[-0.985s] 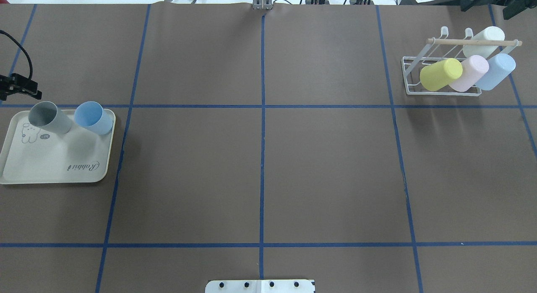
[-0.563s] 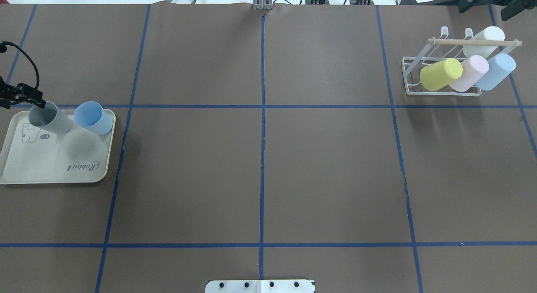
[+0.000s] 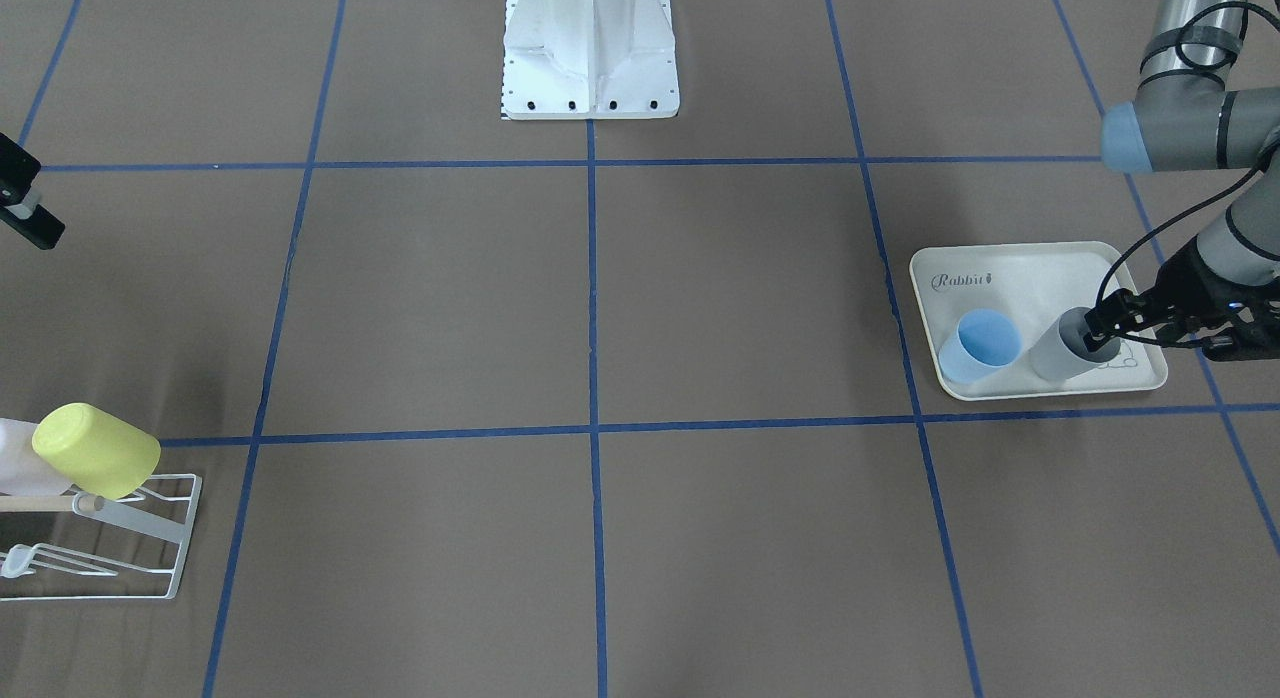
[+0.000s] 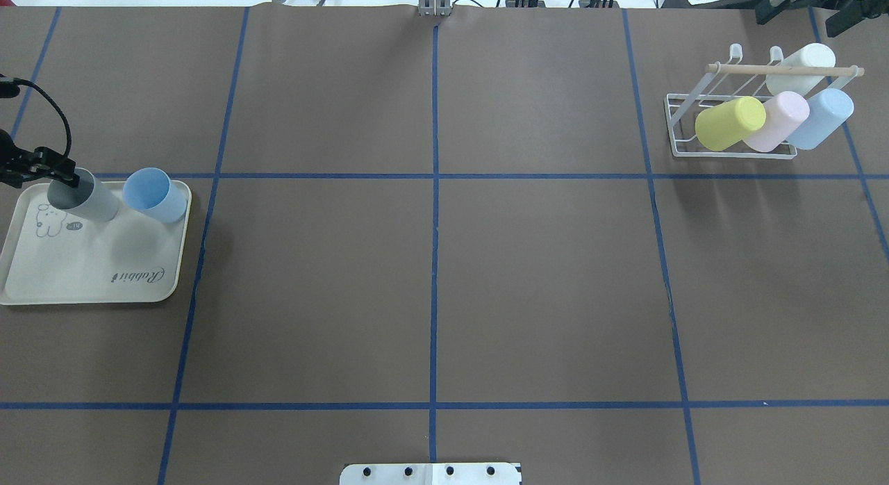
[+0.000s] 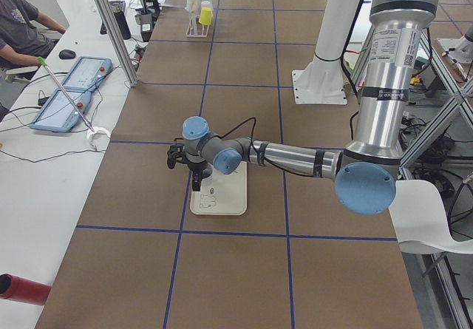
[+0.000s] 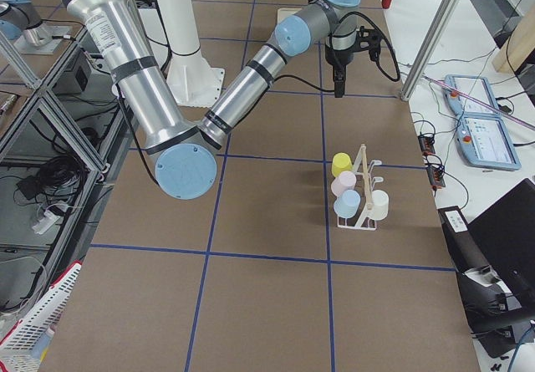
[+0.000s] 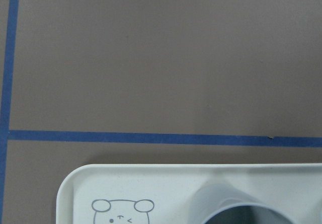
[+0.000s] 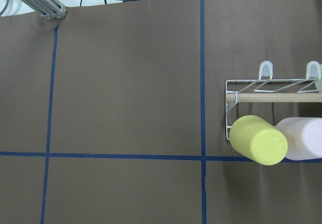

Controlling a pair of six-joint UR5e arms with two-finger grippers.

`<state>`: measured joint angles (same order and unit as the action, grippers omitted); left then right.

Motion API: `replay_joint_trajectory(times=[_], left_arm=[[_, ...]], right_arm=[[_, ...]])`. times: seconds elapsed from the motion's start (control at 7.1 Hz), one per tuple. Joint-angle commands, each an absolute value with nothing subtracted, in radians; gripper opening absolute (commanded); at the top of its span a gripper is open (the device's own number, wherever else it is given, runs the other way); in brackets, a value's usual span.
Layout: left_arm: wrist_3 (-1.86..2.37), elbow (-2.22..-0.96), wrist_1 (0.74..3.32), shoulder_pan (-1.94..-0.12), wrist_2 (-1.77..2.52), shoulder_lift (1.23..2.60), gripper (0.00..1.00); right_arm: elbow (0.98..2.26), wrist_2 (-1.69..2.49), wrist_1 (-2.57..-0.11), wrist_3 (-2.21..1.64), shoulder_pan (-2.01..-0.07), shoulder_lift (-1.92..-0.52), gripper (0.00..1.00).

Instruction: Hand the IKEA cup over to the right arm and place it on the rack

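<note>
On the brown paper-covered counter (image 4: pixel 444 262), marked with blue tape lines, a cream rabbit-printed tray (image 4: pixel 83 269) lies at the left edge of the overhead view. Two cups stand upright, mouths up, along its upper edge: a grey cup (image 3: pixel 1055 358) on the left and a blue cup (image 4: pixel 156 193) just beside it on the right. The left end effector (image 3: pixel 1093 333) is at the grey cup's rim on the side away from the blue cup, and its dark fingers overlap the cup's mouth in the front-facing view. They have not yet closed on the wall. The cup's base sits on the tray. In the left wrist view only an arc of the grey rim shows at the bottom edge, next to the printed rabbit. At the upper right of the overhead view stands the white wire rack (image 4: pixel 684 117) with its wooden dowel (image 4: pixel 746 69). It carries four tilted cups: a yellow cup (image 4: pixel 729 122), a pink cup (image 4: pixel 781 120), a light blue cup (image 4: pixel 823 117) and, behind them, a white cup (image 4: pixel 806 64). The right end effector (image 6: pixel 338 88) hangs pointing down, apart from the rack and with nothing in it. It is fully open.
</note>
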<state>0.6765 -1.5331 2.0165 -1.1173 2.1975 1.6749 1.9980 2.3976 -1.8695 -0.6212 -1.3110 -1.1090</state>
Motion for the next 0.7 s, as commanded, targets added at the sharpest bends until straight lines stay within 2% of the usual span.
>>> replay_joint_trajectory(times=[0.0,0.14,0.56], left_arm=[[0.676,-1.532,2.017,-1.111,2.168,1.674,0.17],[0.676,-1.532,2.017,-1.111,2.164,1.674,0.0],[0.689,-1.563,2.011,-1.112,2.18,1.672,0.0]], right_arm=[[1.997,2.398,-1.87,-0.621,-1.31,-1.109,0.99],[1.997,2.398,-1.868,-0.62,-1.309,-1.117,0.99],[1.994,2.398,-1.867,-0.62,-1.302,-1.117,0.99]])
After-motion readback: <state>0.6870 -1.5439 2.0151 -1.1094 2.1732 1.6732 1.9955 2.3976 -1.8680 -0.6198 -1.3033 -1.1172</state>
